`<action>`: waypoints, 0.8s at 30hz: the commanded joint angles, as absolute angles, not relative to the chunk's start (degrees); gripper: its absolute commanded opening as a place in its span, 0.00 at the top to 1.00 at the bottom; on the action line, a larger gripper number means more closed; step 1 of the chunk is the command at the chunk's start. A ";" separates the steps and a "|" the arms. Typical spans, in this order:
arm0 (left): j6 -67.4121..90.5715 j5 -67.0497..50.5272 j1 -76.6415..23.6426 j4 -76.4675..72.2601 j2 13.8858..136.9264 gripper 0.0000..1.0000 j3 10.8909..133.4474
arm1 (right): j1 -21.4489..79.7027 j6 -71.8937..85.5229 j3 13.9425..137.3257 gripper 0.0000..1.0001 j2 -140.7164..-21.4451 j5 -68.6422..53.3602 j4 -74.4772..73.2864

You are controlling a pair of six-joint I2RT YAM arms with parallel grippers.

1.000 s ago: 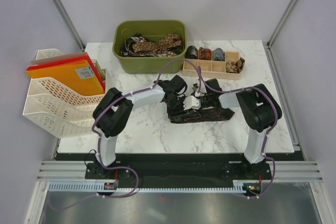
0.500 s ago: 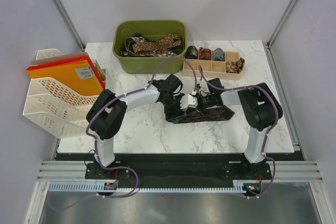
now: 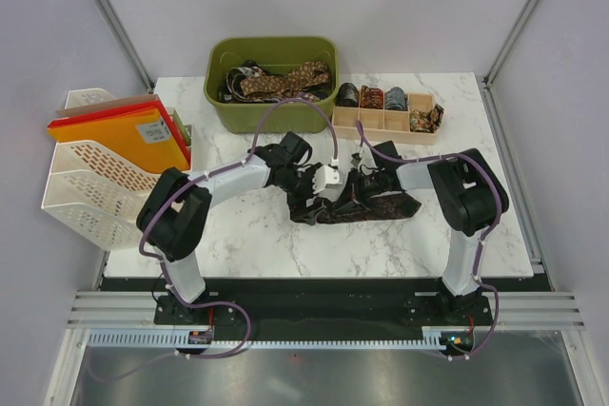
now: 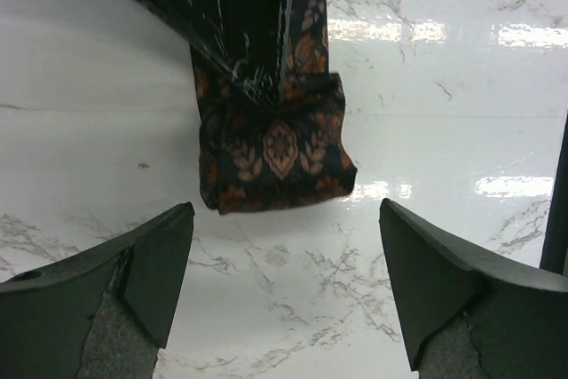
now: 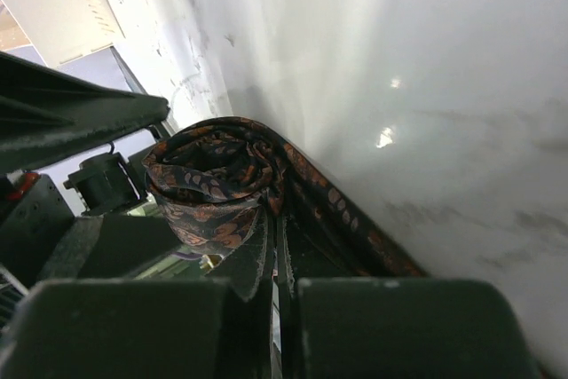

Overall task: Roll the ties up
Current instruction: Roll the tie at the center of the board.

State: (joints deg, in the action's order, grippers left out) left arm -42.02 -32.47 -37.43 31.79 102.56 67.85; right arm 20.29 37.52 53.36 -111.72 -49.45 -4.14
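Marble top: tie end folded, roll unfinished

Dark patterned tie lies just in front of the compartment tray. My right gripper is clamped on it, I judge as an anchor. My left gripper stands wide, straddling the folded end without touching it.

The surface is white and marble-veined, smooth and highly glossy, mirroring the lamps. The tie is woven cloth with a faint sheen. The fingers of the left gripper are matt black plastic, with rougher grey pads. The bin is smooth olive plastic. The divided tray looks like pale wood, and the file rack is perforated cream plastic.
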 commanded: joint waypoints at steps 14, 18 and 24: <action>-43.25 -31.29 -40.08 28.39 105.47 0.53 70.57 | 28.21 47.01 51.68 1.00 -118.21 -35.07 5.88; -41.40 -30.24 -41.92 29.00 107.40 0.54 71.89 | 28.83 50.00 50.37 1.00 -117.60 -34.63 9.22; -39.20 -26.99 -44.21 30.93 112.49 0.55 74.09 | 28.74 52.73 48.96 0.99 -116.28 -36.38 12.57</action>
State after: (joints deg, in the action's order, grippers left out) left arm -41.91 -27.09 -40.91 32.32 107.48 71.88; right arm 26.72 52.12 51.27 -114.37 -46.57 11.35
